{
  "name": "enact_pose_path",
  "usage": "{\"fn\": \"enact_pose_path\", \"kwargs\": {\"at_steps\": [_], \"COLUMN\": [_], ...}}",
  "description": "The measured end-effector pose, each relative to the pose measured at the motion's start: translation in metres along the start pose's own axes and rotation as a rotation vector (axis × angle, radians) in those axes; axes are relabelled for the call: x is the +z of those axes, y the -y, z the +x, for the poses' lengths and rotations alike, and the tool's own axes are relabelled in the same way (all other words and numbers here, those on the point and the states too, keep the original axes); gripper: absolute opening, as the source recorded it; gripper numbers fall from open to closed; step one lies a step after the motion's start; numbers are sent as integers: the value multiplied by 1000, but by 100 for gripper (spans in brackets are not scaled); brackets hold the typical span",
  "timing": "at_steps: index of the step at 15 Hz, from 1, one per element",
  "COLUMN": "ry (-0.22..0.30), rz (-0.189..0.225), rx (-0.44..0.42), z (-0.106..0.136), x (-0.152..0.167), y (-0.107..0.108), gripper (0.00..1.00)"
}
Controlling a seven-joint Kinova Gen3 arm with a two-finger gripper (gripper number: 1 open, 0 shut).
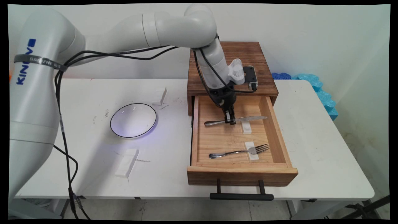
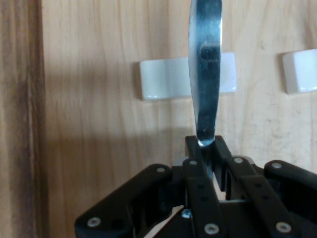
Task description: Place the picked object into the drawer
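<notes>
My gripper (image 1: 230, 121) is down inside the open wooden drawer (image 1: 194, 133) and shut on a steel table knife (image 1: 245, 118), held near the middle of its length. In the hand view the knife's blade (image 2: 205, 74) runs up from between the fingers (image 2: 194, 148), passing over a small white rest block (image 2: 163, 78). The knife lies level, handle to the left, blade to the right, just above that white rest block (image 1: 246, 127). A steel fork (image 1: 239, 151) lies nearer the drawer's front, tines on a second white block (image 1: 252, 151).
The drawer sticks out of a dark wooden cabinet (image 1: 245, 53) and has a black handle (image 1: 241, 196) over the table's near edge. A white bowl with a dark rim (image 1: 133, 120) and two white blocks (image 1: 127, 162) (image 1: 159, 96) lie left of it. Blue foam (image 1: 320, 90) sits far right.
</notes>
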Motion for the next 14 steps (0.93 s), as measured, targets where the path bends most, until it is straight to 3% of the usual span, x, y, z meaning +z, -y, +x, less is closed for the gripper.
{"fn": "enact_pose_path", "kwargs": {"at_steps": [10,11,14], "ry": [-7,-8,-11], "rz": [-8,-8,-10], "rx": [-9,-10,-11], "z": [-2,-2,-3], "x": [19,20,23], "y": [2,2,2], "gripper": [0,100,100]}}
